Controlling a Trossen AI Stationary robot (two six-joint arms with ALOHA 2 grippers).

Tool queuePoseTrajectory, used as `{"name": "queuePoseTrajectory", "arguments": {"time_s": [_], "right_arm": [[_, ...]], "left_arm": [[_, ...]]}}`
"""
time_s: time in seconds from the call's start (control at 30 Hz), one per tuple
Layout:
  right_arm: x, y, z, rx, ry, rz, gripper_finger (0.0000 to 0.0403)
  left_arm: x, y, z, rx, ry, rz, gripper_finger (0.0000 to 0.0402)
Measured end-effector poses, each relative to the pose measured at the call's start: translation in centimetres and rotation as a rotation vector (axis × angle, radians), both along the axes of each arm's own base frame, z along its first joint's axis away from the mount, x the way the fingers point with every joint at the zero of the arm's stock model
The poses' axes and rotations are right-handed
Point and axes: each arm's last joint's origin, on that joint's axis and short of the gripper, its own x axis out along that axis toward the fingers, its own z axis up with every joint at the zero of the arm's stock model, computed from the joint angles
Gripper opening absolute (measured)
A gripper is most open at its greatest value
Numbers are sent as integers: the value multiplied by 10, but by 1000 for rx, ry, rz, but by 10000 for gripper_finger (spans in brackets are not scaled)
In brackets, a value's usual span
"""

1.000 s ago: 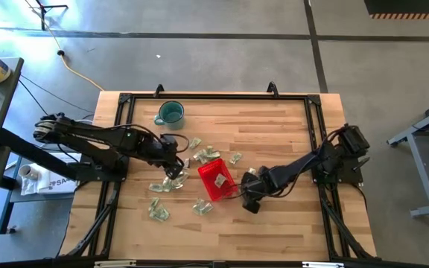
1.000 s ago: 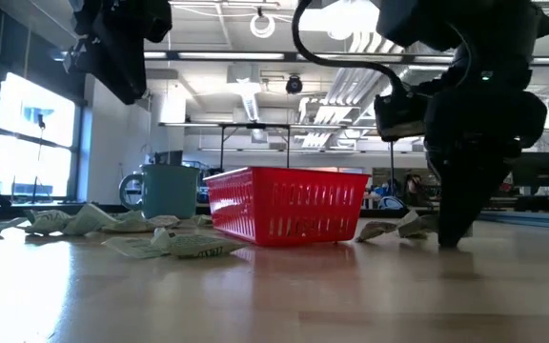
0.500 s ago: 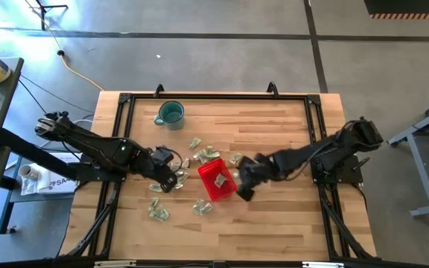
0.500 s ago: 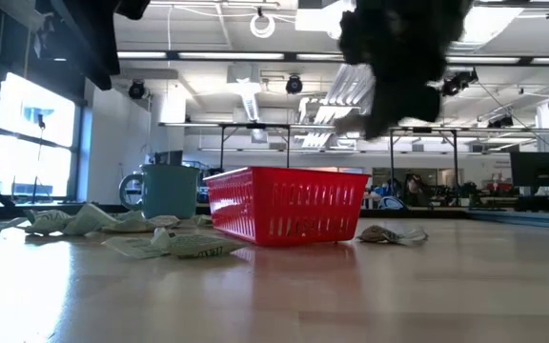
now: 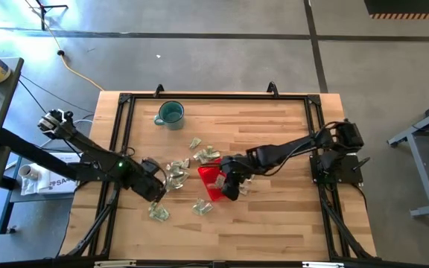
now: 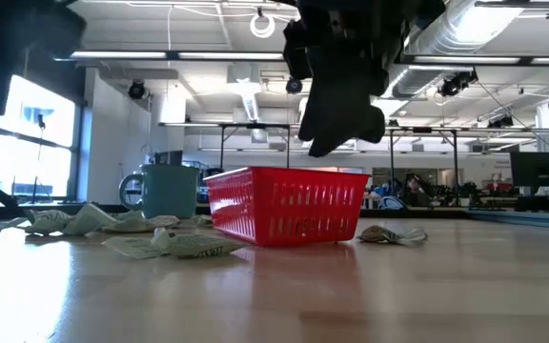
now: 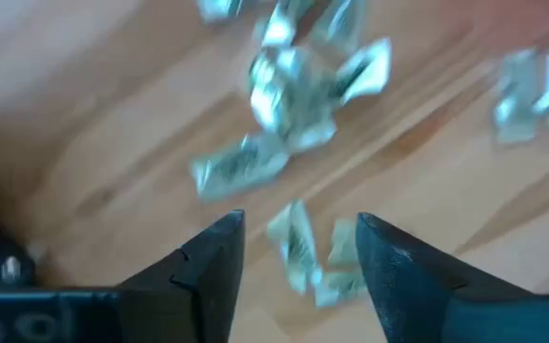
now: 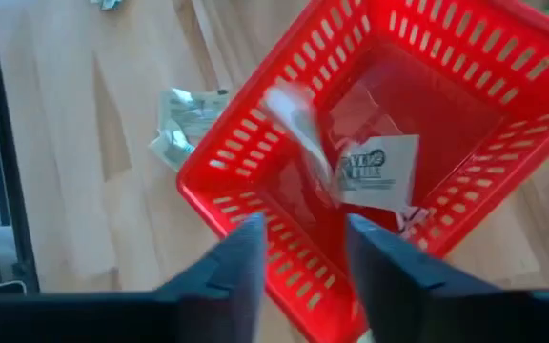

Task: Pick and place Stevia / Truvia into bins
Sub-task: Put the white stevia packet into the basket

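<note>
High view: my right gripper [image 5: 229, 184] sits over the red bin [image 5: 211, 182] near table centre. My left gripper [image 5: 153, 187] is well above the loose sachets [image 5: 176, 173] left of the bin. More packets lie beyond the bin toward the teal mug [image 5: 170, 113], and a few on the near side. Can't read either finger gap from up here.

Low view: right gripper hangs just above the bin rim. One stray sachet [image 6: 392, 232] lies on the table [image 6: 274, 295] beside the bin, the rest piled on the mug side.

Left wrist: fingers [image 7: 203, 272] apart, nothing between them, well above a crumpled sachet [image 7: 303, 252] on the wood. Blurred, but no contact w/ it yet.

Right wrist: fingers [image 8: 241, 272] apart, empty. A blurred sachet [image 8: 298, 124] shows in mid-air over the bin interior, and one flat sachet [image 8: 379, 167] already lies on the bin floor. Another [image 8: 184, 124] lies outside, near the bin wall.

Risks, my judgement: the airborne packet is light and looks close to the rim, so it could flutter out. Left fingers may pinch two overlapping packets at once, or skate off the flat paper. Arms work close together, so a nudge to the bin is possible.
</note>
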Motion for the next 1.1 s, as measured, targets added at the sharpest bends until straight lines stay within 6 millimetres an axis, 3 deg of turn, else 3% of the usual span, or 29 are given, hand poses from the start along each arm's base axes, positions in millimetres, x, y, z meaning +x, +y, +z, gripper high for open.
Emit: {"name": "queuePoseTrajectory", "arguments": {"time_s": [0.17,0.3,0.53,0.93,1.1], "right_arm": [[-5,-2,6,-59,-1,-32,244],[-8,-3,7,-81,21,-26,284],[-10,-3,6,-80,50,-18,291],[-11,-4,6,-99,54,-32,292],[-12,-4,5,-103,75,-31,292]], "left_arm": [[-12,-9,-14,60,38,-150,280],[-17,-7,-28,202,31,-362,298],[-22,-2,-69,274,5,-636,284],[-21,18,-105,282,-55,-578,260],[-21,27,-110,240,-15,-617,212]]}}
